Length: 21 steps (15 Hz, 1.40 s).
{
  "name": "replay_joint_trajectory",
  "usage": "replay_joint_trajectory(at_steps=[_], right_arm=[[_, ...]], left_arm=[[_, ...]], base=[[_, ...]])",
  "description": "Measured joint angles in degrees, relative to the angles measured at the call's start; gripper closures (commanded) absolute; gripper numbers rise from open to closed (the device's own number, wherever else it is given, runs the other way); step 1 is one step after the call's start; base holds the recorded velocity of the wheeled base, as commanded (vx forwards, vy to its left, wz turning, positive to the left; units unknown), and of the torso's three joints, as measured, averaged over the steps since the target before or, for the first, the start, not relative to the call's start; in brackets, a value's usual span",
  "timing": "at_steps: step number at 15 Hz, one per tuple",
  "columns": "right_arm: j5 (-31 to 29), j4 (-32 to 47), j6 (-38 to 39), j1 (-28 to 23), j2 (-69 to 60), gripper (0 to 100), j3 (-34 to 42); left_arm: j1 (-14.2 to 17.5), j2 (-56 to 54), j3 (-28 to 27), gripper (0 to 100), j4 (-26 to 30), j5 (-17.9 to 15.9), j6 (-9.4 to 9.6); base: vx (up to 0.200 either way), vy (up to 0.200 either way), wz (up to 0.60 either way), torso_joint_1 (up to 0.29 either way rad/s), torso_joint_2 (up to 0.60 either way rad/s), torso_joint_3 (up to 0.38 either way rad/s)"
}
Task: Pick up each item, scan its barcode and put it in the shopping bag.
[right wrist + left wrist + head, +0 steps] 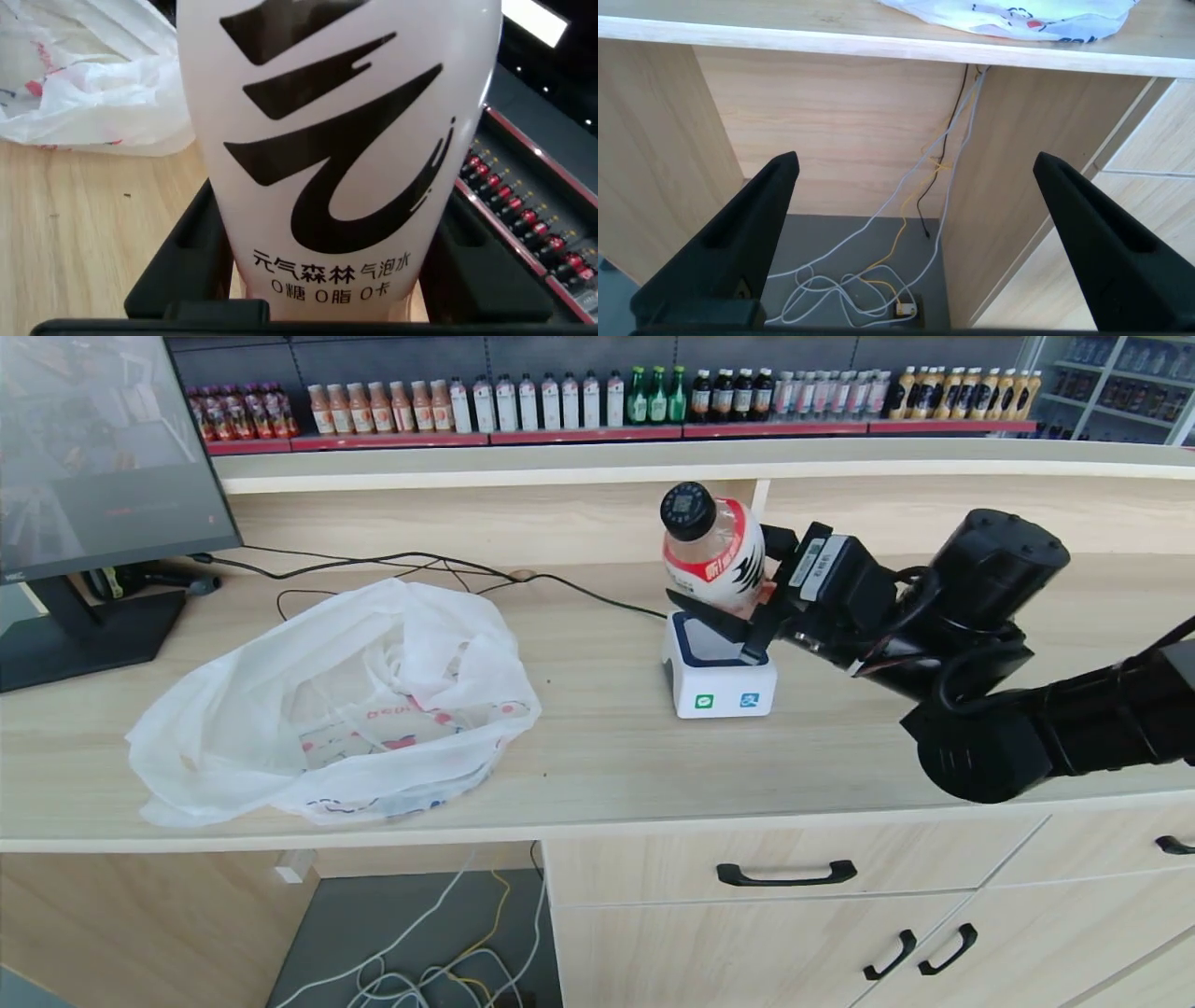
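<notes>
Head view, middle: the right gripper (747, 616) squeezes the bottle (714, 555) just above the scanner (719, 681). It should turn the barcode toward the glass and hold steady. Left wrist view: the left gripper (915, 163) gapes wide, empty. Right wrist view: the bottle sits centre, between the fingers.

Looks like a shop checkout: shelf (597, 434) of drink bottles (590, 399) behind, scanner (721, 689) and monitor (93, 448) on the worktop (607, 756).

The right arm (1027, 709) stretches in from the frame's right edge, right pincer (738, 588) clamped on the bottle (714, 546); left pincer (915, 233) gapes wide.
</notes>
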Motion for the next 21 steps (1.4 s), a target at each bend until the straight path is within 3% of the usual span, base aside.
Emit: replay_joint_trajectory(at_steps=[2, 8, 21], right_arm=[[3.9, 4.9, -2.5, -2.9, 0.7, 100, -3.3], [17.0, 9.7, -2.8, -7.7, 5.4, 100, -16.6], [17.9, 5.6, -2.5, -9.3, 9.7, 100, -16.3]], left_arm=[[0.0, 0.0, 0.0, 0, 0.0, 0.0, 0.0], [0.0, 0.0, 0.0, 0, 0.0, 0.0, 0.0], [0.0, 0.0, 0.0, 0, 0.0, 0.0, 0.0]], base=[[0.0, 0.0, 0.0, 0.0, 0.0, 0.0], [0.0, 0.0, 0.0, 0.0, 0.0, 0.0], [0.0, 0.0, 0.0, 0.0, 0.0, 0.0]])
